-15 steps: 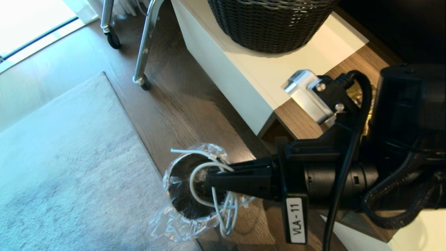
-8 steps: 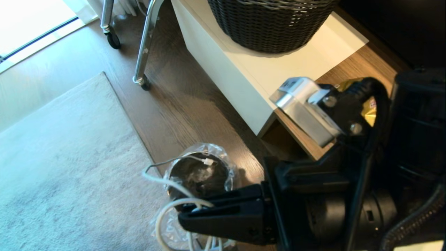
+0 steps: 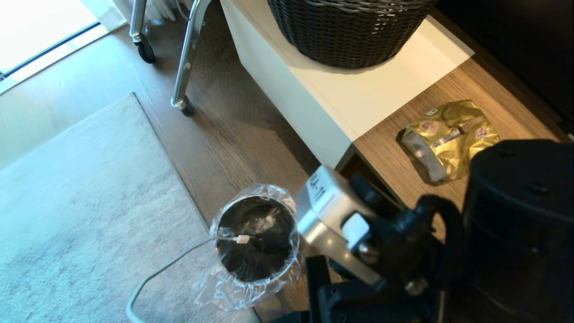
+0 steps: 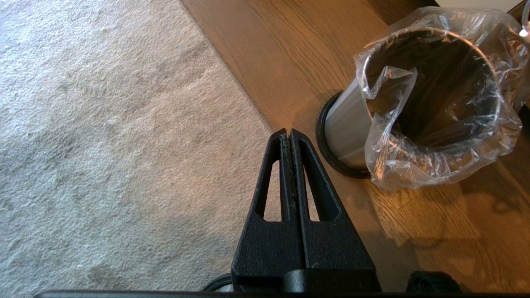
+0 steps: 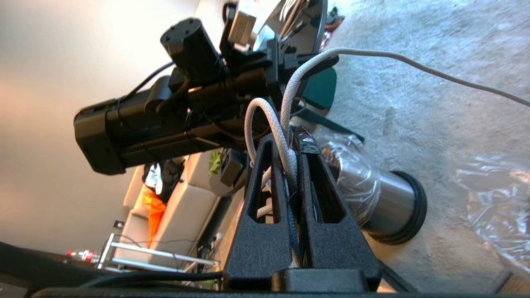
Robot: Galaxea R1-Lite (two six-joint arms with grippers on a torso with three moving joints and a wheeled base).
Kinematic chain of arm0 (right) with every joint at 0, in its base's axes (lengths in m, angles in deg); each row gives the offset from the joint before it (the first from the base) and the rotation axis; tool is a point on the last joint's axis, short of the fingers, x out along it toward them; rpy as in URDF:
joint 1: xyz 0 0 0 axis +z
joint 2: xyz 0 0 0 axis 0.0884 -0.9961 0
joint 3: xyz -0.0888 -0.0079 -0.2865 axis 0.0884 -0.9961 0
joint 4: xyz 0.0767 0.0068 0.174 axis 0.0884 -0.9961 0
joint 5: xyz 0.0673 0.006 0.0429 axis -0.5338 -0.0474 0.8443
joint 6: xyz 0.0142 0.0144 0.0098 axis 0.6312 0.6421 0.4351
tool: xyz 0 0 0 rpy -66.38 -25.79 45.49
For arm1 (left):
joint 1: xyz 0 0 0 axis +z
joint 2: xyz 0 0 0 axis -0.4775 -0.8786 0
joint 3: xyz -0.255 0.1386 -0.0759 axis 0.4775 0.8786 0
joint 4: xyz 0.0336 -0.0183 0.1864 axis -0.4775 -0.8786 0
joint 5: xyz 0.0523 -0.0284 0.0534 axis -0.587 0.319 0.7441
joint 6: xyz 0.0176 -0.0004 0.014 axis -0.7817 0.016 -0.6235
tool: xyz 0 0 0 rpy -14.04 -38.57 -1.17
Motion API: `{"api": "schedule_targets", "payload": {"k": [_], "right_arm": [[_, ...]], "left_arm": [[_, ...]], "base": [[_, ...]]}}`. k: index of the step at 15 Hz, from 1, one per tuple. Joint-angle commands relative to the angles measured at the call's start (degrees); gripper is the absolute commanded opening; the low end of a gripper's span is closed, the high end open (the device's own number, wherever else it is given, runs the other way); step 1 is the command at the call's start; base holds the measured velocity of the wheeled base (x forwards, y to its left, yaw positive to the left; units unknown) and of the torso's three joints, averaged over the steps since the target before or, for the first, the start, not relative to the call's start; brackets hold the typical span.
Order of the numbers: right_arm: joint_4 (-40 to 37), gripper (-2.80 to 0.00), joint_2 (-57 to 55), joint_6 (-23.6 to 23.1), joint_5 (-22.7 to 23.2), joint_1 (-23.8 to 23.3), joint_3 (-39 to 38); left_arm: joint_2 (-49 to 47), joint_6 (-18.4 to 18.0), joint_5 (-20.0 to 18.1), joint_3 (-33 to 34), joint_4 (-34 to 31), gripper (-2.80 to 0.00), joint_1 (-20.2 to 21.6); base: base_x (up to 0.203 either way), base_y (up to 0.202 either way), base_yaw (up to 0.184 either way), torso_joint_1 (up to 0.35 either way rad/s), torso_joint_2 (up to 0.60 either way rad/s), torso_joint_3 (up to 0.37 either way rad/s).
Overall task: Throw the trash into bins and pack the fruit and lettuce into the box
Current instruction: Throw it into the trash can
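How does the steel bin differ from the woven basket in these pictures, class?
The steel bin stands on the wooden floor; the woven basket sits on the white cabinet. The bin is smooth shiny metal with a clear liner bag; the basket is dark wickerwork. The basket looks much wider. Both are round.

The bin (image 3: 256,240) stands on the wooden floor (image 3: 233,134) at the carpet (image 3: 80,215) edge, mouth open upward. A white cable (image 3: 179,260) lies across the rim from the carpet side, its plug end over the opening, partly obstructing vertical entry. The right arm's wrist housing (image 3: 332,220) stands just beside the bin on its right. The white cabinet (image 3: 358,94) carrying the woven basket (image 3: 350,31) blocks passage behind. The low wooden surface (image 3: 394,157) bearing the gold wrapper (image 3: 448,139) is unobstructed from above. The carpet to the left gives open lateral room. The right end effector (image 5: 290,153) is clamped on loops of the cable.
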Motion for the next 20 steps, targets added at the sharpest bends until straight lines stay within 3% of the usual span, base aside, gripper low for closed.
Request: {"api": "schedule_targets", "payload": {"k": [1, 5, 20], "right_arm": [[1.7, -2.8, -0.5, 0.1, 0.1, 0.4, -1.6], [6.8, -2.8, -2.9, 0.8, -3.8, 0.4, -2.4], [8.4, -2.8, -3.4, 2.8, -6.0, -0.2, -2.4]], "left_arm": [[-0.1, 0.0, 0.0, 0.0, 0.0, -2.8, 0.0], [0.0, 0.0, 0.0, 0.0, 0.0, -2.8, -0.1], [0.0, 0.0, 0.0, 0.0, 0.0, -2.8, -0.1]], "base": [[0.0, 0.0, 0.0, 0.0, 0.0, 0.0], [0.0, 0.0, 0.0, 0.0, 0.0, 0.0], [0.0, 0.0, 0.0, 0.0, 0.0, 0.0]]}}
